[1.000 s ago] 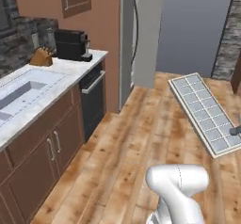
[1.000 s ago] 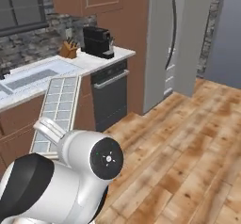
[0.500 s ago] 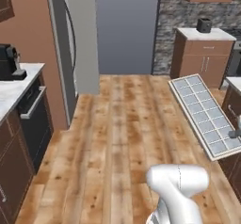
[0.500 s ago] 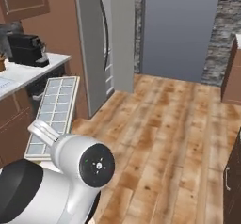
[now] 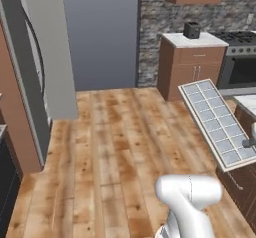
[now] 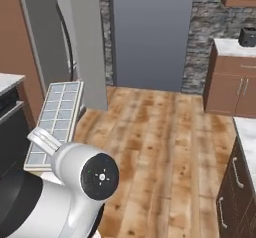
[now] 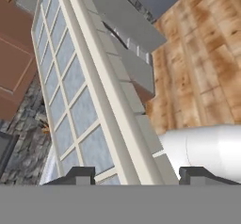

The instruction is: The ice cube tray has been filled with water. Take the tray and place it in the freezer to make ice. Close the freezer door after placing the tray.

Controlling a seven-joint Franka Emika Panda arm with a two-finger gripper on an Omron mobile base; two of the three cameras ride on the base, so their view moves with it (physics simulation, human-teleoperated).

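Note:
The ice cube tray [image 7: 75, 96], off-white with pale blue-grey cells, sits tilted between my fingertips, and my gripper [image 7: 136, 175] is shut on its near end. From the left base camera the ice cube tray [image 5: 214, 124] hangs in the air at the right, over the floor. From the right base camera the ice cube tray [image 6: 57, 120] is at the left, just above my arm. The freezer [image 5: 46, 52] is the tall grey unit at the far left, with a dark curved handle. The same freezer [image 6: 75, 42] stands ahead of the tray. Its inside is hidden.
A wooden floor [image 5: 115, 147] stretches ahead to a blue-grey wall [image 5: 105, 32]. Brown cabinets with a toaster [image 5: 192, 30] and a stove [image 5: 240, 67] stand at the back right. A dark cabinet [image 6: 239, 182] flanks the right and a counter edge [image 6: 7, 82] the left.
The whole view has swung right as the base turned. The sink counter and coffee machine have slid out at the left, and the stove side has come in. The tray stays in my grip.

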